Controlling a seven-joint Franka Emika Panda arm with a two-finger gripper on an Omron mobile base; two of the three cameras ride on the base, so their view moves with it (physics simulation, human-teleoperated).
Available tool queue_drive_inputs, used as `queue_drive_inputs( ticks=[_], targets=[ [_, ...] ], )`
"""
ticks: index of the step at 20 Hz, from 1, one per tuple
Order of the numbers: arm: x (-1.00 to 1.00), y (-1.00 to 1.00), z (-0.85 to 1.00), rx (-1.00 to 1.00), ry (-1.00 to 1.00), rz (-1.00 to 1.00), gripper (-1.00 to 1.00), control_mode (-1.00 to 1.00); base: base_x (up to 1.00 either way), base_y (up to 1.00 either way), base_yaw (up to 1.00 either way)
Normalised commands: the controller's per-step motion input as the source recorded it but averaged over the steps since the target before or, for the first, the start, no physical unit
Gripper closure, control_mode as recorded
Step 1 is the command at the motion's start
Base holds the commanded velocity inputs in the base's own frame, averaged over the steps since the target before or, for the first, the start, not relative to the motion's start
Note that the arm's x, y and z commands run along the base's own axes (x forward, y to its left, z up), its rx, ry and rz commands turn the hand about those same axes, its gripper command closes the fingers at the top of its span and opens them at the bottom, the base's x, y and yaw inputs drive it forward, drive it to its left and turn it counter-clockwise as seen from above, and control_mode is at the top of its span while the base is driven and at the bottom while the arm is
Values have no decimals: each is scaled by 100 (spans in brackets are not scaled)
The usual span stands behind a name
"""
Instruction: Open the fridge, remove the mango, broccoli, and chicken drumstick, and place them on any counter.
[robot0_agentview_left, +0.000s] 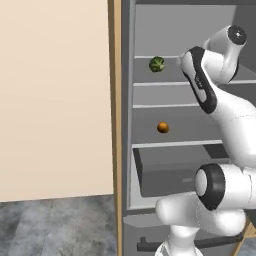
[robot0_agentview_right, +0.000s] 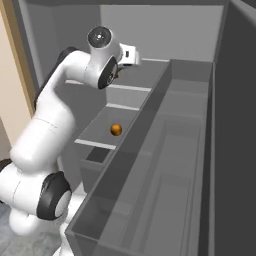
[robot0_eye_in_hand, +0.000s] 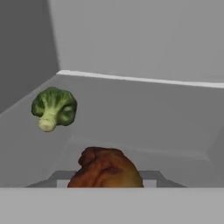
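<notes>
Fridge (robot0_agentview_left: 125, 150) door is standing open; that step is done. All three food items are sitting inside, none yet on a worktop, so all three removals are left.

Arm is reaching into the upper shelf. In the hand view the chicken drumstick (robot0_eye_in_hand: 105, 169) is lying right at the bottom edge, where the end effector's fingers would be rising; judged: pick in progress on this piece. Fingertips are hidden behind the drumstick and the frame edge, so I cannot tell whether they are gripping it or merely bracketing it.

Broccoli (robot0_eye_in_hand: 54, 108) is resting on the same shelf, apart from the drumstick, up and to its left in the hand view. Head is pointing up and away, pale stem pointing down toward the camera; long axis running roughly stem-to-crown, slightly tilted.

Mango (robot0_agentview_left: 163, 127) is sitting alone one shelf lower, round, no clear axis.

Drumstick's taper and long axis: too cropped to tell.
</notes>
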Motion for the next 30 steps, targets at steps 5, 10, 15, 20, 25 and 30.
queue_drive_inputs(
  ticks=[5,10,15,20,25,30],
  targets=[
    [-100,4,7,0,-2,-20,100,-100,0,0,0],
    [-100,26,-9,2,8,-17,100,-100,0,0,0],
    [-100,43,-2,8,10,-2,100,-100,0,0,0],
    [-86,49,-15,11,17,4,100,-100,0,0,0],
    [-22,15,-17,10,20,12,100,100,-3,2,0],
    [0,0,0,0,0,0,100,100,-73,26,-18]
  ],
)
